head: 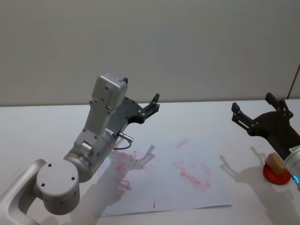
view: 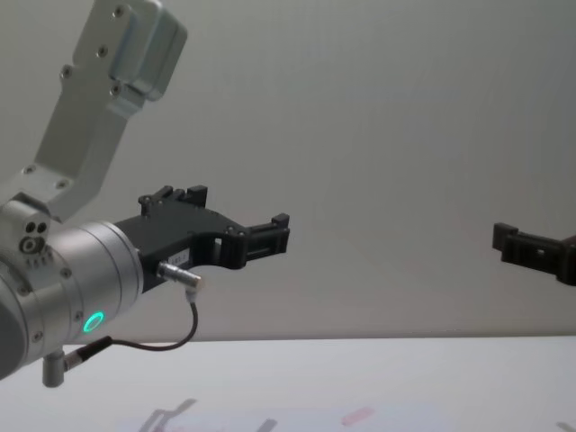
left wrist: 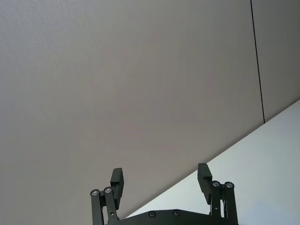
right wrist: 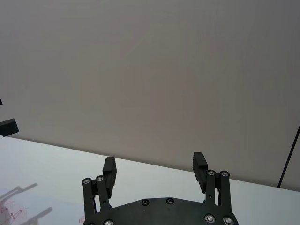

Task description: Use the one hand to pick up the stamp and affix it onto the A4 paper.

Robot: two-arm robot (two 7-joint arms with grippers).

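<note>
The stamp (head: 275, 168), a red round base with a pale wooden block on top, sits on the surface (head: 47, 126) just off the right edge of the A4 paper (head: 187, 193), apart from it. The right gripper (head: 253, 107) hangs in the air beyond the paper's far right corner, pointing toward the wall, its jaws spread wide and empty. The left gripper (head: 153, 104) is raised over the paper's left side, its jaws also wide and empty. Nothing is gripped yet, so the step in hand looks to be the reach for the stamp. The right gripper is on the paper's stamp side, so it seems the natural one for it. To do it well, the wrist would need to turn down so the jaws straddle the wooden block, not the red base, and close squarely across it; a slanted hold could let it twist. The stamp should then be lifted straight and carried over a bare patch of paper away from the pink-red marks (head: 192, 177). It should be pressed flat, since a tilted base would likely print one edge only and a sideways slide could smear or drag the thin sheet.
</note>
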